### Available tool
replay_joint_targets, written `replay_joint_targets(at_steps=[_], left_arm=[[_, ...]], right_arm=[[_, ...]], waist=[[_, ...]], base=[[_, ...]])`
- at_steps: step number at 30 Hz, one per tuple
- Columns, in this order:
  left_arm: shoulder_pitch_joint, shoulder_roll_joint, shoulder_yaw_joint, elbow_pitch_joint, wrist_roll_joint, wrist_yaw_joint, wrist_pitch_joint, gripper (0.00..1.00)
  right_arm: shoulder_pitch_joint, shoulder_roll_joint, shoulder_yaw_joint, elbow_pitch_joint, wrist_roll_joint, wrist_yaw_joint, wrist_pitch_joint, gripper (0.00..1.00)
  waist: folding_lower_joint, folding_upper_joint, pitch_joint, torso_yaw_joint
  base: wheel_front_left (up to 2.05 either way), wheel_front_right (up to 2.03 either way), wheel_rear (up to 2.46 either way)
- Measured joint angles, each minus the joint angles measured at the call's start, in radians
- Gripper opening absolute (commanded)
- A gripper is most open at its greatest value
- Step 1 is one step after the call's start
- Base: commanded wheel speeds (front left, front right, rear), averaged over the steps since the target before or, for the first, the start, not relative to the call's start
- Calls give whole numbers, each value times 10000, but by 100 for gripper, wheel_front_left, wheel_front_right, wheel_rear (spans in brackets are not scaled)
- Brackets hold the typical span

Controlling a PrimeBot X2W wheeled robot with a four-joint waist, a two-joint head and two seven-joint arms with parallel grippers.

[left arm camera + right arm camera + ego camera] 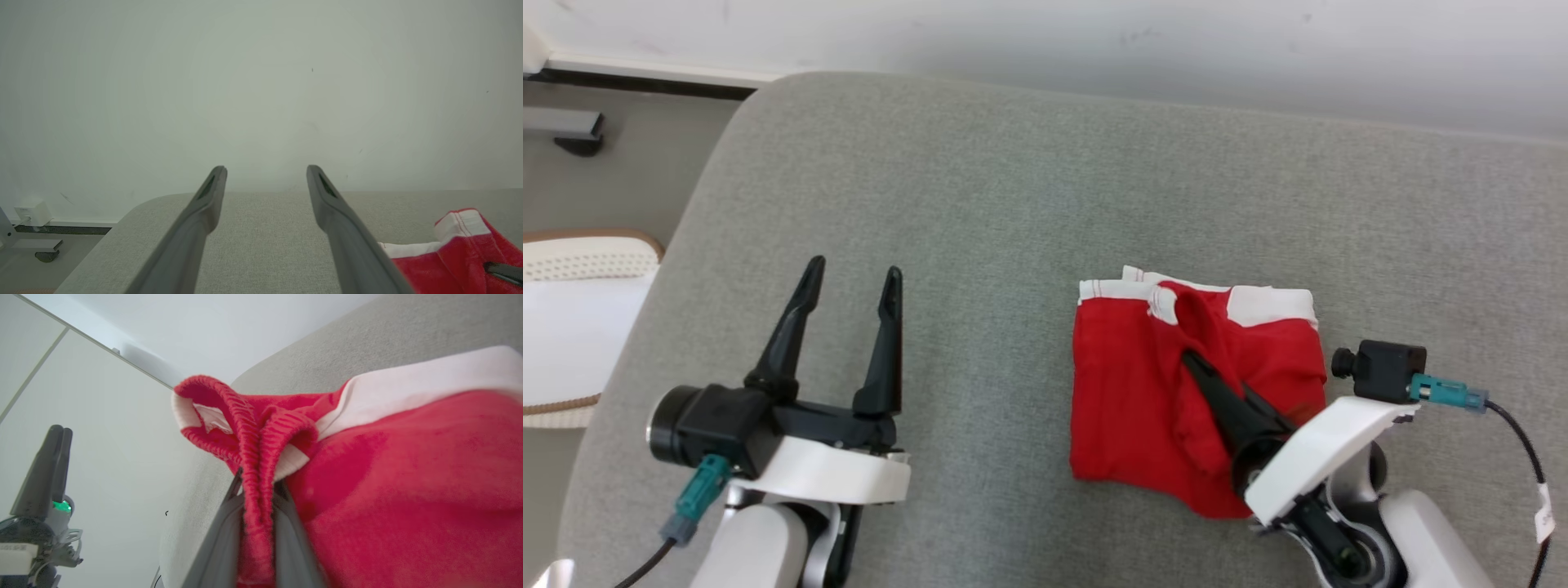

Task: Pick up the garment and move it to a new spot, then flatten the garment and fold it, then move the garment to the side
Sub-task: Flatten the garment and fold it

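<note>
Scene from above: a grey upholstered cushion (980,204), with a pale wall (1094,41) at 12 o'clock. A pair of red shorts (1127,384), with the white waistband (1270,304) turned toward 12 o'clock, lies loosely folded at about 4 o'clock on the cushion. The right gripper (1191,361) reaches in from 5 o'clock. It is clamped on a raised ridge of red fabric that runs down the middle of the shorts. In the right wrist view this ribbed fold is pinched between the two fingers (220,539). The left gripper (854,273) sits at 8 o'clock, well apart from the shorts. Its fingers are spread and hold nothing, and it appears to be well above the cushion. At 9 o'clock, beyond the cushion's edge, stands a white object with a tan rim (580,269).
</note>
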Motion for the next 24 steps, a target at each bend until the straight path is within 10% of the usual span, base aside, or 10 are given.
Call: replay_joint_targets(at_steps=[8,9,10,15,24], left_arm=[[-175,-395,-4,288,282,-382,0,100],[-183,-433,6,314,307,-399,0,100],[-191,-474,13,349,328,-445,0,100],[-223,-602,146,405,435,-596,0,100],[-134,-725,600,391,604,-734,0,100]], right_arm=[[-1357,-6,1923,2004,878,-6,-1906,0],[-1507,-17,2117,2169,980,-12,-2105,35],[-1652,-29,2316,2314,1049,-13,-2303,100],[-2174,-19,3363,2497,1116,-15,-3219,100],[-2874,-1032,3634,2096,-2909,-13,-5716,100]], waist=[[0,0,261,315],[0,0,283,319],[0,1,304,320],[0,0,382,236],[0,0,396,-221]], base=[[0,0,0],[0,0,0],[0,0,0],[0,0,0],[0,0,0]])
